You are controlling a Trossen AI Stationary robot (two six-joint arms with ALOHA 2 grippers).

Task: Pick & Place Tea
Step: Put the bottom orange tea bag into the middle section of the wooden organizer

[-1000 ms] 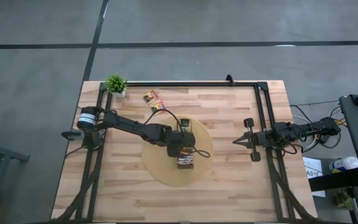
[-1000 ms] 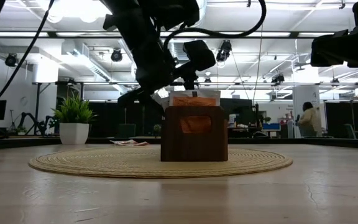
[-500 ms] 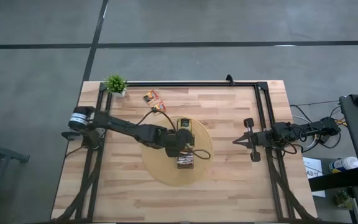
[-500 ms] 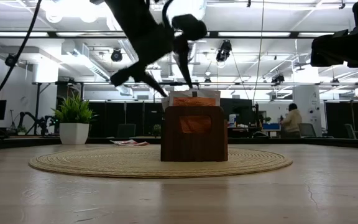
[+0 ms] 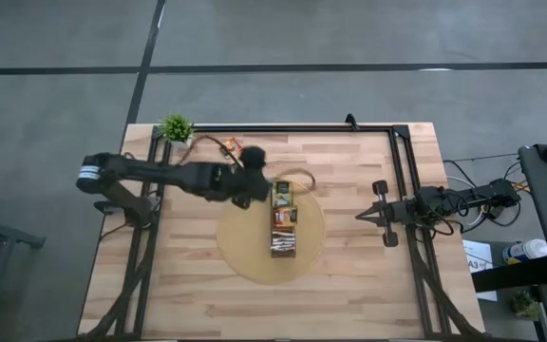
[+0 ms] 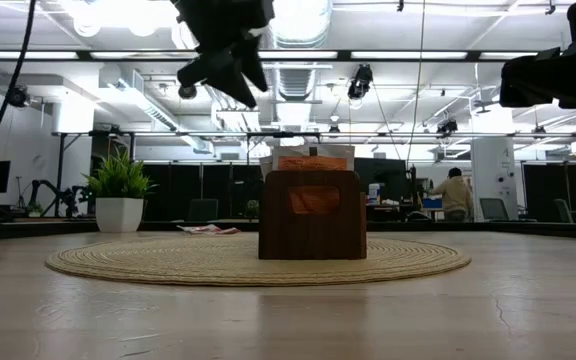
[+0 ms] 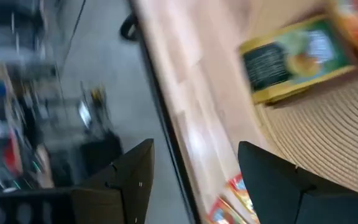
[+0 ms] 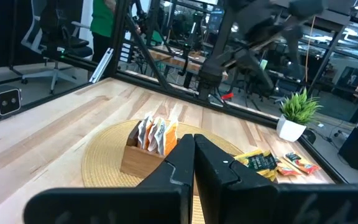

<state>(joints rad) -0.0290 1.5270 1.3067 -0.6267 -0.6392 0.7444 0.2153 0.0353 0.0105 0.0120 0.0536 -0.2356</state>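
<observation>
From above, the left fingers (image 5: 254, 157) hang spread and empty near the plant (image 5: 176, 127), over loose tea (image 5: 231, 147) on the bench (image 5: 349, 285); more tea stands in the box (image 5: 283, 220) on the mat (image 5: 245, 256). The right fingers (image 5: 361, 216) wait shut at the bench's right side. At bench level, the left arm hangs high above the box (image 6: 312, 214).

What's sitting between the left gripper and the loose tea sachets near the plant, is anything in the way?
Nothing visible blocks it. The left gripper hangs open above the table, and the loose sachets lie on bare wood between the potted plant and the round mat.
</observation>
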